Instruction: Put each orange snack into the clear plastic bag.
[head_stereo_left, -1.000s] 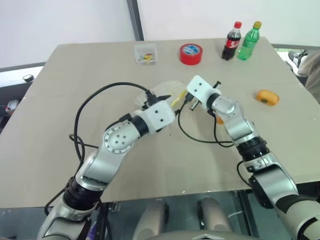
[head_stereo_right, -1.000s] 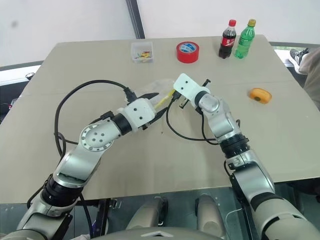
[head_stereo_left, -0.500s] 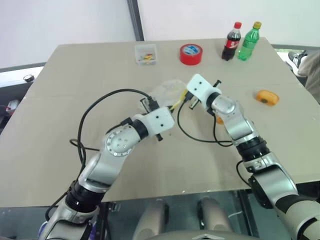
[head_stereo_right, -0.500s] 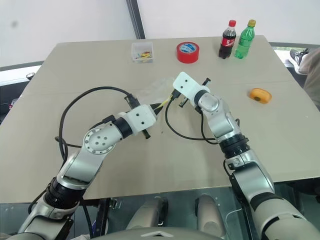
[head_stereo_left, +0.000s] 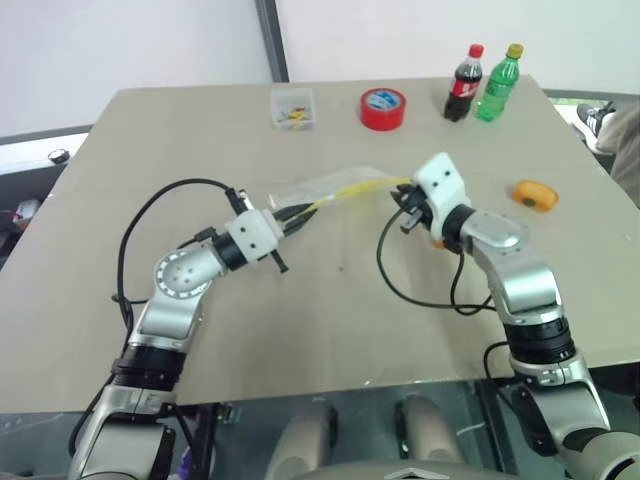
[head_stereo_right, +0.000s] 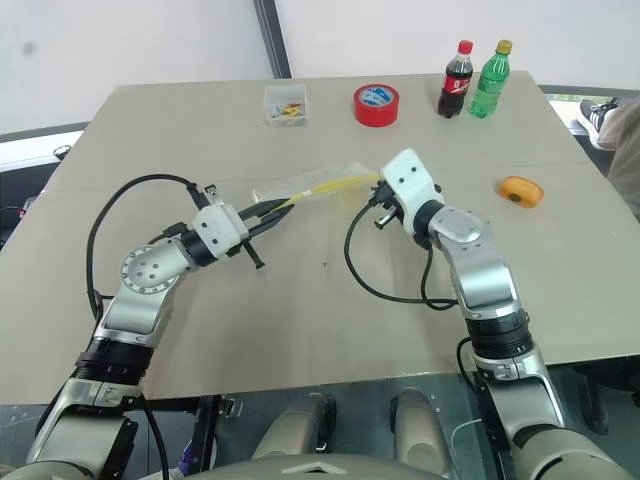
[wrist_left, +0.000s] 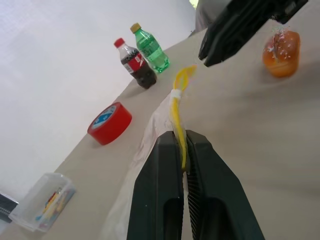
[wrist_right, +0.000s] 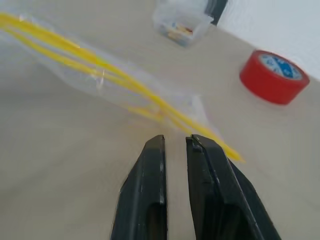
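Landmark: the red tape roll (head_stereo_left: 383, 108) stood at the far side of the table (head_stereo_left: 150, 150); places below are given from it.
Clear plastic bag: the clear plastic bag (head_stereo_left: 320, 190) was stretched out nearer the robot than the tape roll, its yellow seal strip (head_stereo_left: 352, 191) running between the two grippers.
Left gripper: the left gripper (wrist_left: 183, 165) was closed on the yellow seal strip at the bag's end farther to the left of the tape roll; in the left wrist view the strip passed right between its two black fingers (wrist_left: 165, 190).
Right gripper: the right gripper (wrist_right: 174, 141) had its fingers drawn nearly together, at the bag's other end, nearer the robot than the tape roll and a little to its right. In the right wrist view the strip's end lay just beside the fingertips, not between them; whether it touched them could not be told.
Orange snacks: one orange snack (head_stereo_left: 533, 194) lay well to the right of the tape roll, apart from both grippers and outside the bag. Another orange snack (head_stereo_left: 439, 240) showed just beyond the right wrist.
Other things: a small clear box (head_stereo_left: 292, 107) sat left of the tape roll; a cola bottle (head_stereo_left: 463, 84) and a green bottle (head_stereo_left: 499, 84) stood to its right.
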